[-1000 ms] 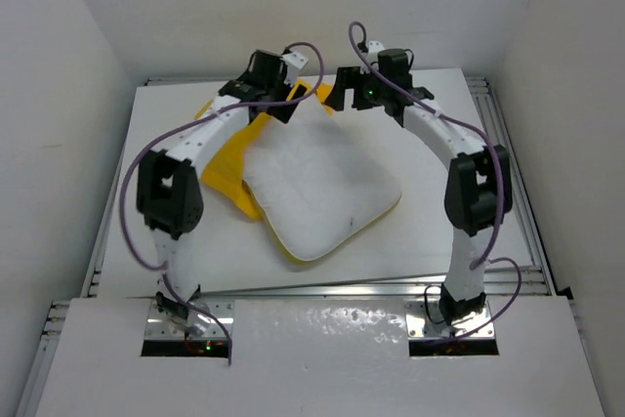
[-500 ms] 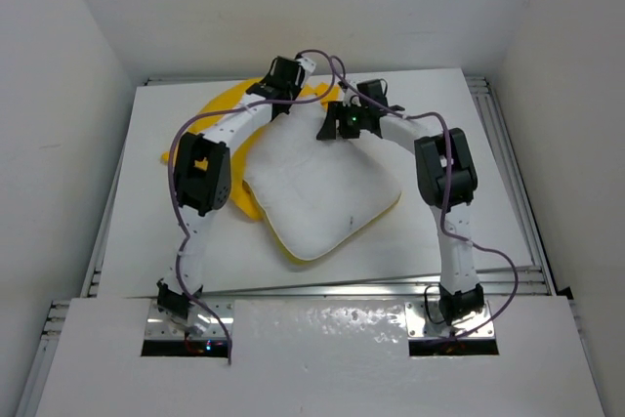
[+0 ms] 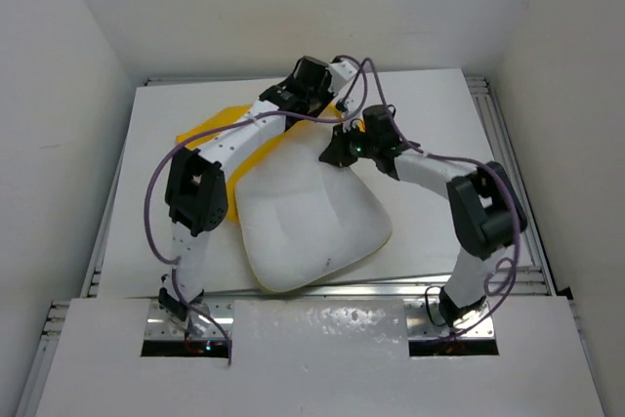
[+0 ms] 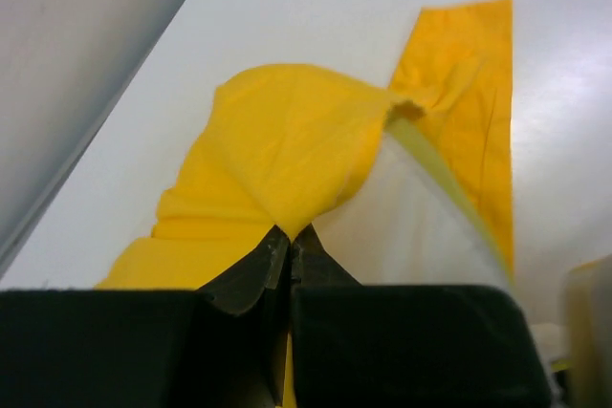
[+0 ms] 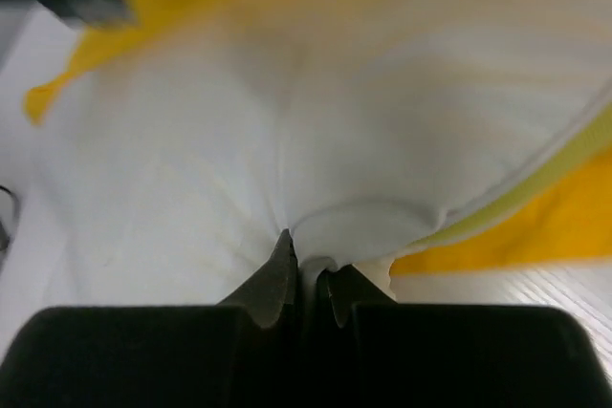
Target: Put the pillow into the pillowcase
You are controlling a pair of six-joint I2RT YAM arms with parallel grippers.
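Left pincer: on my left wrist camera the left gripper (image 4: 290, 231) has its jaws pressed together on a peak of yellow cloth. It is holding the pillowcase (image 3: 215, 134) by a pinched fold.

Right pincer: on my right wrist camera the right gripper (image 5: 306, 250) is closed, with a small bunch of white cloth squeezed between its tips. I read that as a grip on the pillow (image 3: 308, 222) at its far edge.

Pillow: from overhead I see it on the middle of the tabletop (image 3: 439, 104), its far end lifted by my right gripper. It is turned at an angle, and its near corner reaches almost to the near edge. Nearly all of its upper face shows bare white.

Pillowcase: I see it spread toward the far left part of the tabletop, beyond the far-left side of the pillow. My left arm crosses over it and hides part of it. In the left wrist view the gripped fold is raised into a tent, with white cushion showing beneath the lifted yellow flap and a flat yellow strip running on beyond it.

Overlap: in the right wrist view yellow cloth lies just beside and under the pillow's edge, touching it. I cannot tell whether any corner of the pillow sits inside the case's mouth.

Arms: both of mine reach to the far side of the pillow, and the two wrists sit close together there, the left one farther back.

Print on the case: I cannot make it out in any view.
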